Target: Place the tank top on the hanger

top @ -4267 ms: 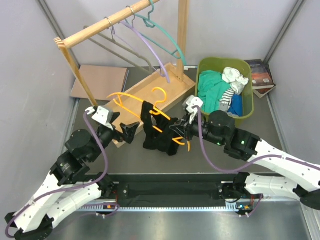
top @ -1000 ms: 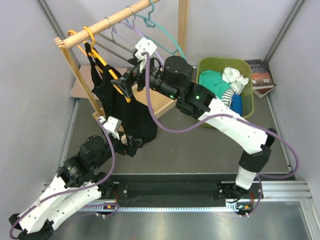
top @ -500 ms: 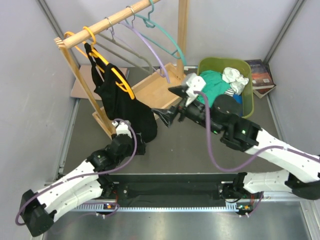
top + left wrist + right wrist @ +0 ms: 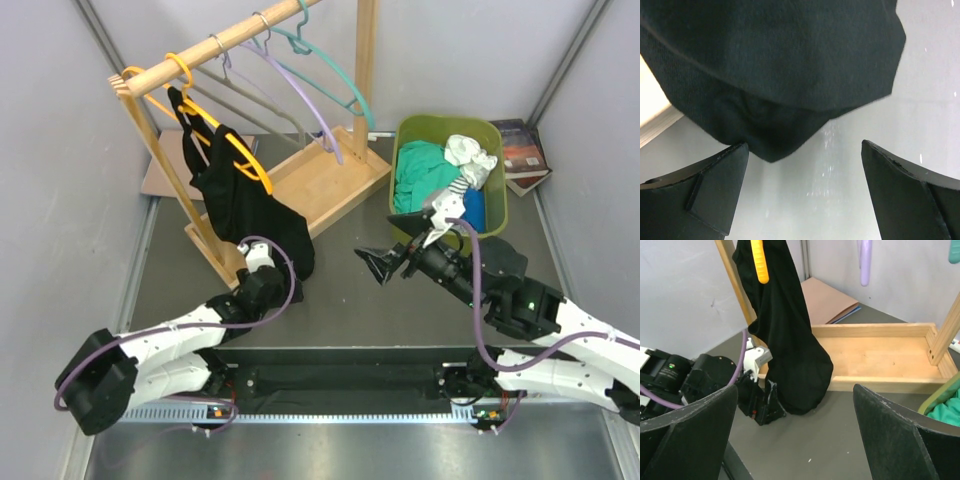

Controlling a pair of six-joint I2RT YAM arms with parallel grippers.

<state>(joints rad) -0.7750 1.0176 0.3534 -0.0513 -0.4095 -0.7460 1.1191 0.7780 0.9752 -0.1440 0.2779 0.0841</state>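
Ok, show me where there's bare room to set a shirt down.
Free: the grey tabletop between the tank top, the right gripper and the arms' mounting rail; also the wooden rack base. Crowded: the green bin, heaped with clothes, and around the left gripper under the hem.

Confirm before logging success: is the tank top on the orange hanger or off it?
On: the tank top drapes from the hanger, hooked on the rail.

Bright, even light from above, with only soft shadows. The grey surface (image 4: 850, 165) carries a pale sheen (clearest in the left wrist view), where the tank top (image 4: 770, 60) reads as near-featureless black.
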